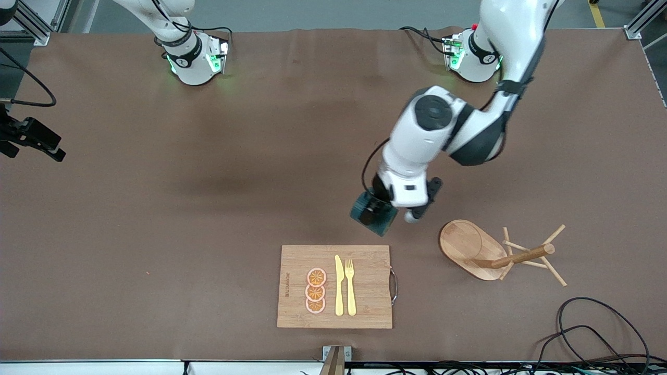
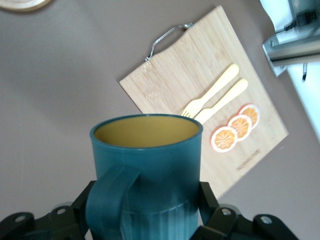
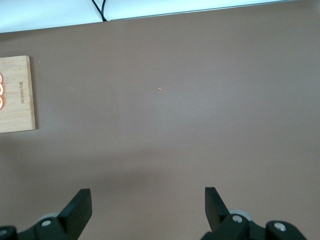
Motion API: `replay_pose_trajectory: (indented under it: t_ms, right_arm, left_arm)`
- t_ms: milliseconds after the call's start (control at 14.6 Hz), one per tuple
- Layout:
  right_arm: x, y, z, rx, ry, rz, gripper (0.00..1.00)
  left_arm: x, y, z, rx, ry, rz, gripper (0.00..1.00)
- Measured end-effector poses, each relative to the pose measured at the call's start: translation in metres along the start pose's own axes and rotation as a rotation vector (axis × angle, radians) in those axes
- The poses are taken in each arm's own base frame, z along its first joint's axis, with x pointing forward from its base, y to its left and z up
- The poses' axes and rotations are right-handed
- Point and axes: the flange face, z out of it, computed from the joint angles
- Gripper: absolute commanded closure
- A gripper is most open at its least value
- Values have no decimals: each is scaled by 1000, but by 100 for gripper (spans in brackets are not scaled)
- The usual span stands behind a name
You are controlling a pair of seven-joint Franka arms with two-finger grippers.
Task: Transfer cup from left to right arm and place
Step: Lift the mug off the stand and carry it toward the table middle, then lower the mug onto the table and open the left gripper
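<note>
the brown table (image 1: 156, 219) is the biggest thing here. on it, near the front camera, lies the cutting board (image 1: 365, 291) with a knife (image 1: 339, 285), a fork (image 1: 350, 286) and three orange slices (image 1: 316, 290). a wooden mug rack (image 1: 495, 252) stands upright beside it, toward the left arm's end. the left gripper (image 2: 145, 210) hangs over the bare table just beside the board, jaws clamped on the cup (image 2: 147, 175), off the table. the right gripper (image 3: 145, 205) waits over bare table, jaws apart.
</note>
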Motion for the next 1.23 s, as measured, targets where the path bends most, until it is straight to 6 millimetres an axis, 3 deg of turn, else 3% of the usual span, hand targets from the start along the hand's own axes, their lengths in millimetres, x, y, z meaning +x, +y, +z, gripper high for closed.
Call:
replay_pose_trajectory:
  t_ms: [205, 684, 890, 1232]
  right_arm:
    - [0, 0, 0, 0, 0, 0, 0]
    - [0, 1, 0, 0, -1, 2, 0]
    - [0, 1, 0, 0, 2, 2, 0]
    - [1, 2, 1, 0, 1, 3, 0]
  left_arm:
    - [-62, -6, 34, 14, 149, 163, 40]
    - [-169, -40, 110, -118, 501, 449, 40]
    - [-193, -60, 141, -126, 637, 567, 40]
    - [-205, -82, 181, -128, 831, 752, 40]
